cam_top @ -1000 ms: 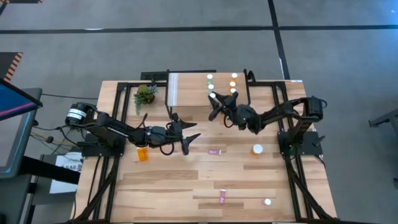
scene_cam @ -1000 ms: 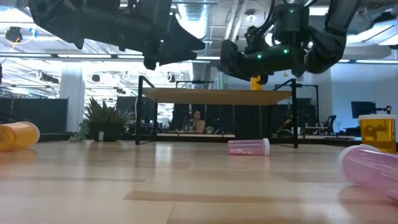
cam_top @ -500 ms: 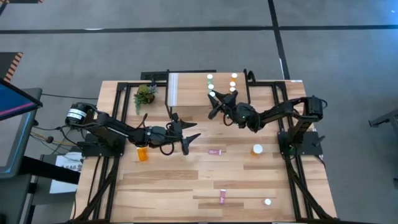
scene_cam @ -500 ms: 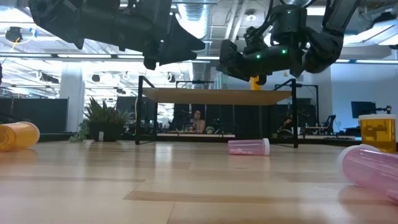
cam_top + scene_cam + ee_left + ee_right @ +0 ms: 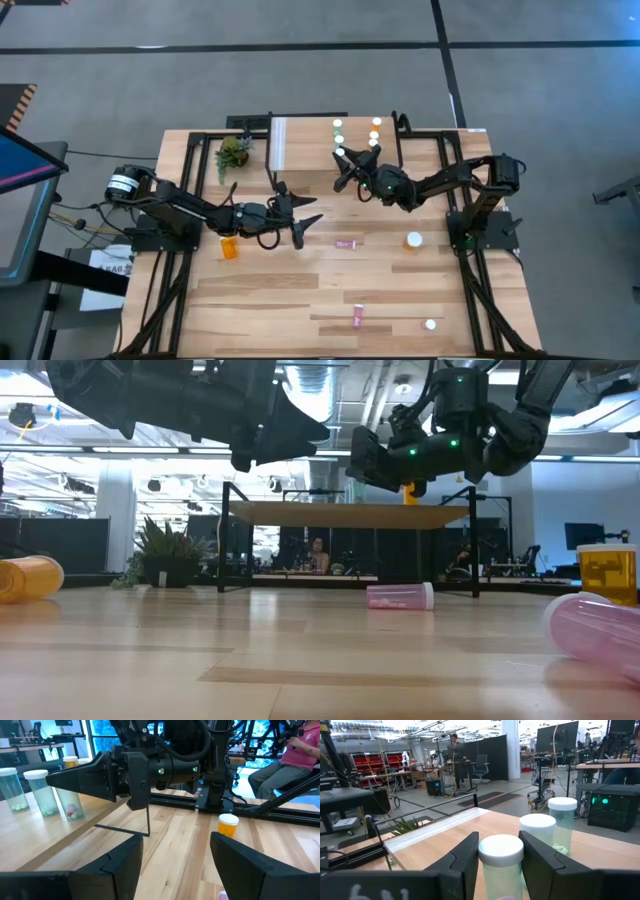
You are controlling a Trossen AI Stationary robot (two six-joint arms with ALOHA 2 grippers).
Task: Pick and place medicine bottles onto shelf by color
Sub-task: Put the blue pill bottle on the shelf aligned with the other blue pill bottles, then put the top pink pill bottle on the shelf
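Wooden table point(image 5: 270, 295) seen from above, with a low shelf point(image 5: 300, 150) at the far edge and two dark robot arms reaching in from either side.

Right gripper point(image 5: 345, 160): over the shelf, near its middle, closed on a teal bottle point(image 5: 501, 870). Holds it by the white cap, one finger point(image 5: 465, 860) pressed to each side. Bottle upright, bottom resting on the light wood of the shelf top, at the near end of a short row. Two more white-capped teal bottles point(image 5: 555, 827) just beyond it in the same row, apart from the gripper. A second row of three white caps point(image 5: 375, 134) farther along the shelf toward the right arm's base; body colour not clear from above.

Left gripper point(image 5: 300, 225): above bare table in front of the shelf, well apart from the held bottle. Fingers spread, nothing between them.

On the table itself, away from both grippers:
- an orange bottle point(image 5: 230, 247) on its side, close under the left arm;
- a pink bottle point(image 5: 345, 243) on its side, between the two arms and nearest the left gripper;
- an upright orange bottle point(image 5: 413, 239) with a white cap, near the right arm's base;
- another pink bottle point(image 5: 358, 317) on its side toward the near edge;
- one more white cap point(image 5: 430, 324) at the near right.

Small green plant point(image 5: 233, 152) just beside the shelf's white-striped end.
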